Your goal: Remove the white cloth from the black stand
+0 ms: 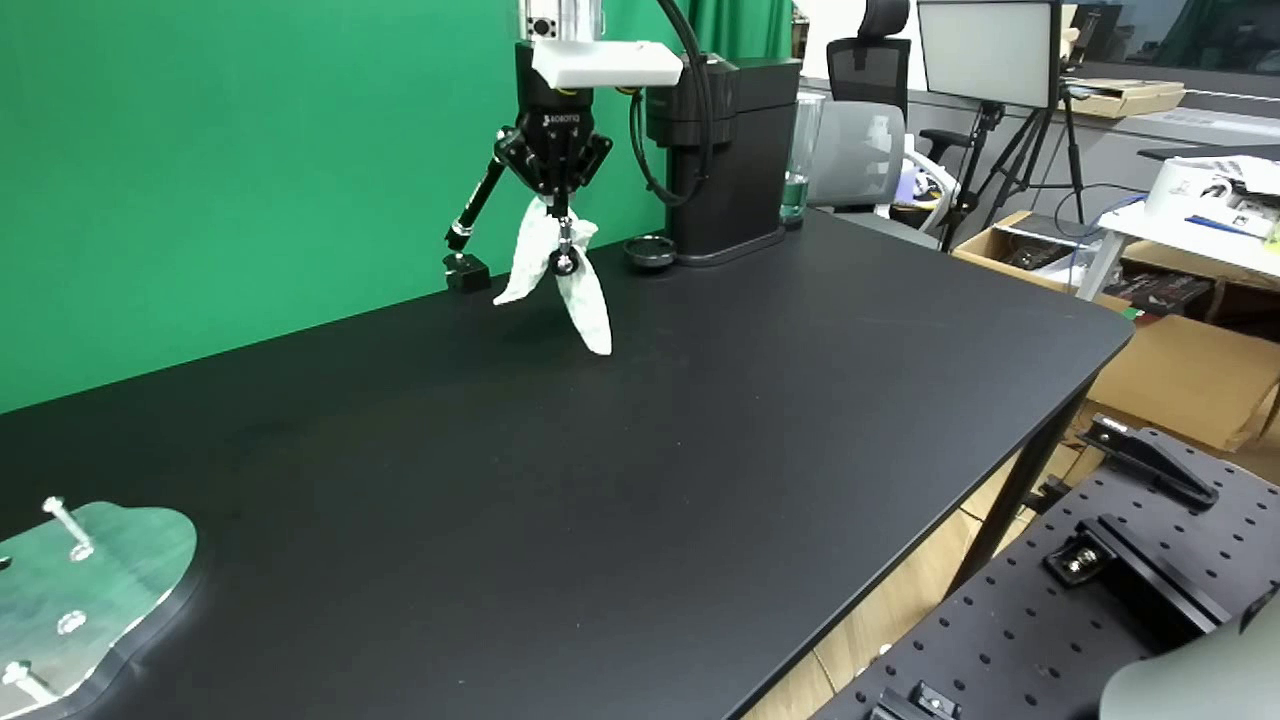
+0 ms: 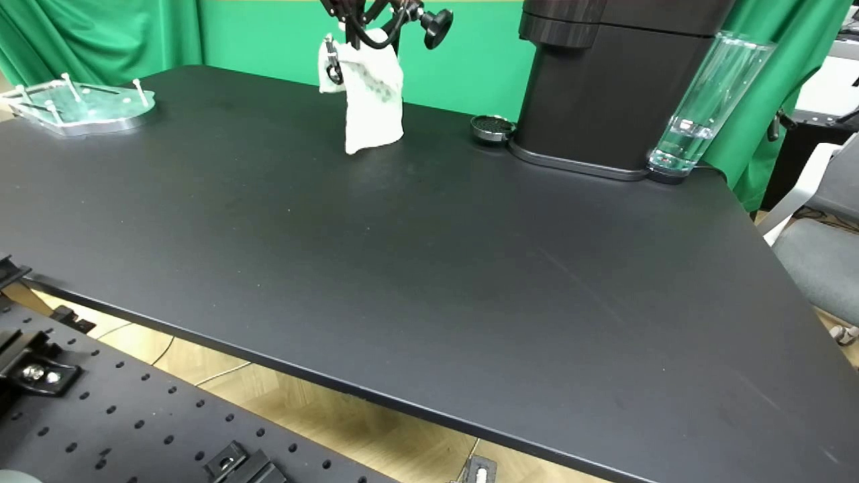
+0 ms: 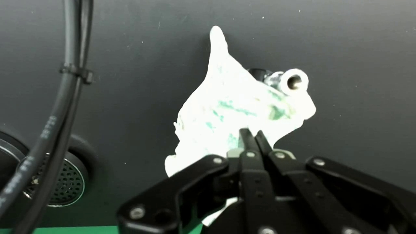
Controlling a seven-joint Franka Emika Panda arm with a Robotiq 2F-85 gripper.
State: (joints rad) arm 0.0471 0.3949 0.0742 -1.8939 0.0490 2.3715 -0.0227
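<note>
The white cloth (image 1: 590, 305) hangs in folds at the black stand near the green backdrop, its lower corners close to the tabletop. It also shows in an exterior view (image 2: 374, 100), and in the wrist view (image 3: 224, 94) with green marks. The black stand has a jointed rod (image 1: 480, 205) and a knob (image 2: 437, 28); its silver end (image 3: 294, 81) lies against the cloth. The gripper (image 1: 558, 208) points down at the cloth's upper part. In the wrist view its fingertips (image 3: 253, 133) are together on the cloth. How the cloth sits on the stand is partly hidden.
A black coffee machine (image 2: 617, 87) with a clear water tank (image 2: 698, 114) stands beside the stand. A small round black drip tray sits before it. A clear plate with white posts (image 1: 110, 570) lies at the table's far end. A cable (image 3: 61, 107) hangs beside the wrist.
</note>
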